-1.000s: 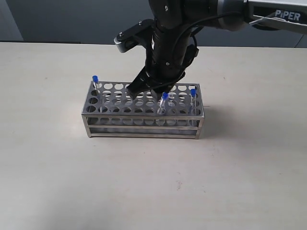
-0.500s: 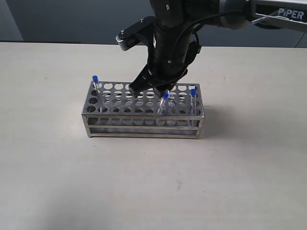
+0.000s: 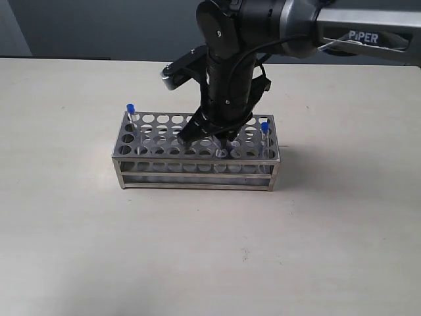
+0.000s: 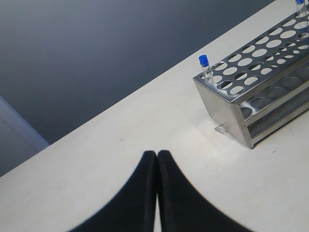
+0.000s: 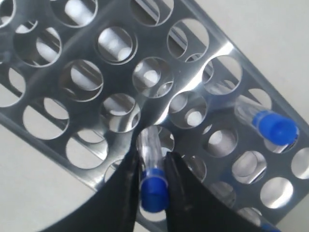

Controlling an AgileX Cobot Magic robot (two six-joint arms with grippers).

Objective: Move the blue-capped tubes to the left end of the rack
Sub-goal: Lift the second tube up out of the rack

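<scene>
Closing on the gripped tube (image 5: 148, 145), the right tool (image 5: 151, 159) now pinches it between both fingers (image 3: 194, 130) at the cap. A second ago the jaws stood apart, straddling this same tube. Its cap showed then in the exterior view and is now hidden behind the tool. The rack (image 3: 197, 160) stands where it stood on the counter (image 3: 79, 237).

The gripped tube is slim and clear with a bright blue cap. Its lower part sits in a hole of the rack's near rows, right of the middle. A left-end tube (image 3: 131, 113) rises from the far corner hole, and a right-end tube (image 3: 264, 128) stands at the opposite end, both capped alike. The rack is silvery metal, its top plate pierced by four rows of round holes, its sides open-framed.

The left tool (image 4: 157, 157) hangs over bare counter, well apart from the rack, its jaws pressed together and empty.
</scene>
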